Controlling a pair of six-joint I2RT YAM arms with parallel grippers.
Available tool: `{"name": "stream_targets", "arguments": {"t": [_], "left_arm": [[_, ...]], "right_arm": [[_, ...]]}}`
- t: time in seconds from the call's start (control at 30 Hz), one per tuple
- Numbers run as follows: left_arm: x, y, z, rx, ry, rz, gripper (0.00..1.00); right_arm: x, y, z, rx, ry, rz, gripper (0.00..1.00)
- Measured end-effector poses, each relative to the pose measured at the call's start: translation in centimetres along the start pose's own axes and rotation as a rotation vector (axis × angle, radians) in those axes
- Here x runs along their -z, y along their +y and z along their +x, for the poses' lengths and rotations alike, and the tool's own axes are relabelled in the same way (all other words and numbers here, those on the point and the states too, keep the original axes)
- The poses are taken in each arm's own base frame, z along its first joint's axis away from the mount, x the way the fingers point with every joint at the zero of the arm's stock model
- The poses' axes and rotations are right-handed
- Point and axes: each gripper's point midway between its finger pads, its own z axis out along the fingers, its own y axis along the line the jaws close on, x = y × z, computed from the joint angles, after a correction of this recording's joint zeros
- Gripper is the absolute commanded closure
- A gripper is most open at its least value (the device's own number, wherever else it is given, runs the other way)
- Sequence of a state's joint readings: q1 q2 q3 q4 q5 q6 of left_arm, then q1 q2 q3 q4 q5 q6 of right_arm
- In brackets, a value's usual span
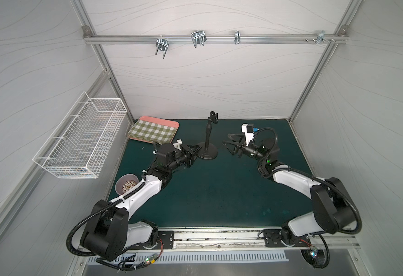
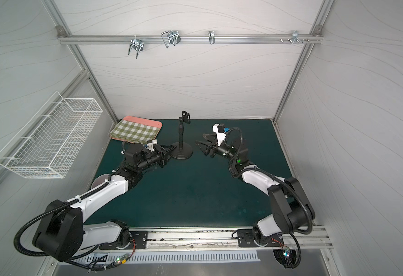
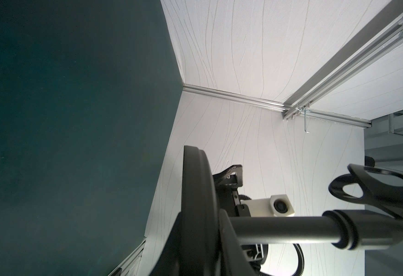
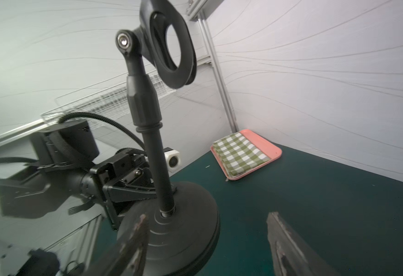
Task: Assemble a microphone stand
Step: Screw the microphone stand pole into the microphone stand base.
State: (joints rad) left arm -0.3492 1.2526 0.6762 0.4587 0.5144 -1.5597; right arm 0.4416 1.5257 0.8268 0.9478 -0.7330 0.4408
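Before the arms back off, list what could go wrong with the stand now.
1. The left gripper is shut on the base rim; retreating without opening could tip the upright stand.
2. The open right gripper sits close beside the base, not touching; a stray swing could knock the rod.

Dark green tabletop [image 1: 219, 191] with upright microphone stand [image 1: 207, 137] mid-back, pink tray [image 1: 148, 118] in far-left corner, bowl [image 1: 118, 188] by left edge.

The left arm [image 1: 143, 191] reaches forward and low, its left claw [image 1: 197, 149] clamped on the left rim of the microphone stand [image 1: 207, 139]. The right arm [image 1: 293, 181] bends inward; the right claw [image 1: 226, 139] hangs just right of the stand, jaws spread, gripping nothing.
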Motion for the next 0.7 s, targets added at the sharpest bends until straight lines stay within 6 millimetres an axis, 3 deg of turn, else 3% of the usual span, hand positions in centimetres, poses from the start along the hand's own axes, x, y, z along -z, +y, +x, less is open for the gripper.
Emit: {"name": "stream_targets", "arguments": {"t": [0.27,0.5,0.7], "left_arm": [[0.6,-1.0,0.4,-0.026,0.004,0.025,1.0],[0.7,-1.0,0.6,-0.025,0.014,0.022,1.0],[0.7,-0.5,0.8,-0.015,0.024,0.002,1.0]], "right_arm": [[-3.1,3.1,-0.6,-0.057,0.092,-0.385,0.32],[-5.2,4.2,1.8,-0.131,0.161,-0.508,0.36],[-6.4,6.1,1.3,-0.097,0.165,-0.57,0.43]]}}
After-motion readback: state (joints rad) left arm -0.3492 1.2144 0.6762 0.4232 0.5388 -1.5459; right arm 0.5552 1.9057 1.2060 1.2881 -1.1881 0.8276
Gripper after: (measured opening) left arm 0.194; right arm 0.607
